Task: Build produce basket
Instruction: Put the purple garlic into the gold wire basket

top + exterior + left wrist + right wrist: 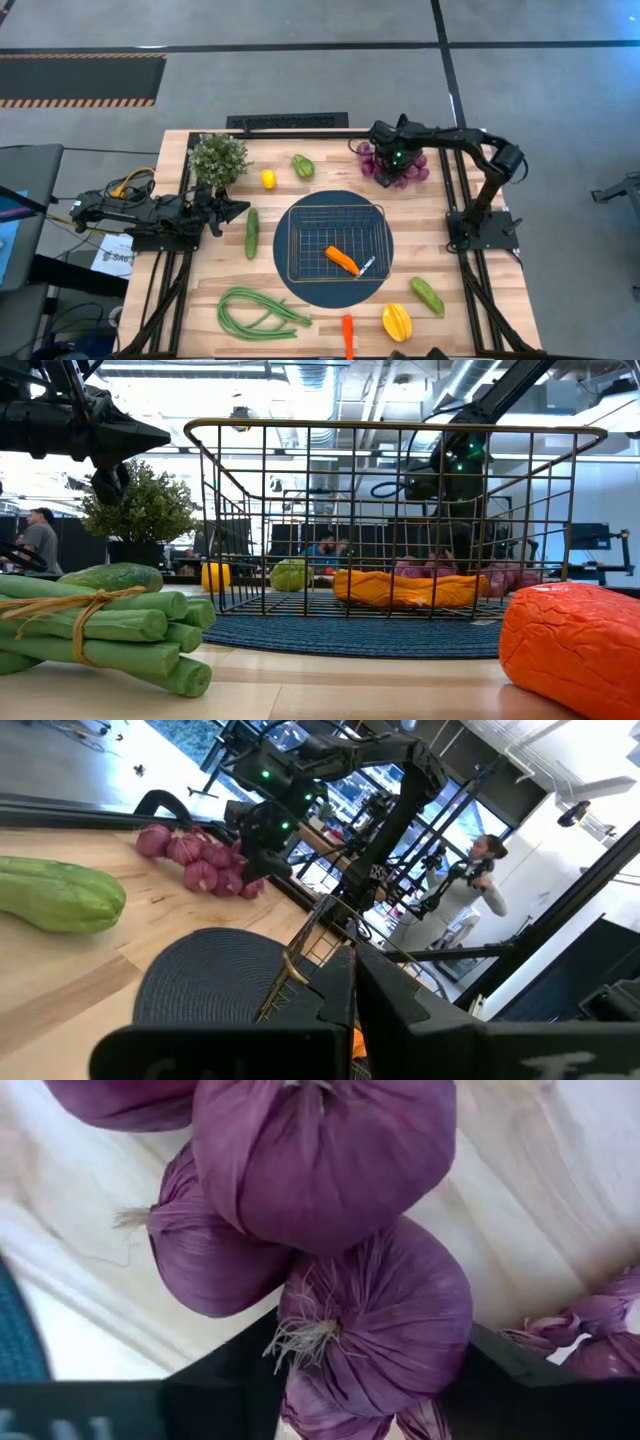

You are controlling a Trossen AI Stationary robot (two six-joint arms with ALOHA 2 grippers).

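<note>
The purple onion bunch [408, 168] lies on the table near the far edge, right of centre. My right gripper [390, 168] comes down on it from above, open. In the right wrist view its fingers [225, 1380] stand on either side of one purple bulb [375, 1325]. The wire basket [335, 243] rests on a dark blue round mat [300, 285] with an orange carrot [342, 261] lying in it. My left gripper [236, 208] is shut and waits at the left, above the dark cucumber [251, 232]. My right gripper has one bulb of the onion bunch [375, 1325] between its two fingers, which point down from above. I cannot tell whether the fingers touch it. The bunch lies on the table.
Green beans [260, 312] lie near the front left. A second carrot [347, 335], a yellow pepper [397, 322] and a green pepper [427, 296] lie front right. A small yellow piece [268, 179], a green pepper [302, 166] and a leafy plant [218, 158] stand far left.
</note>
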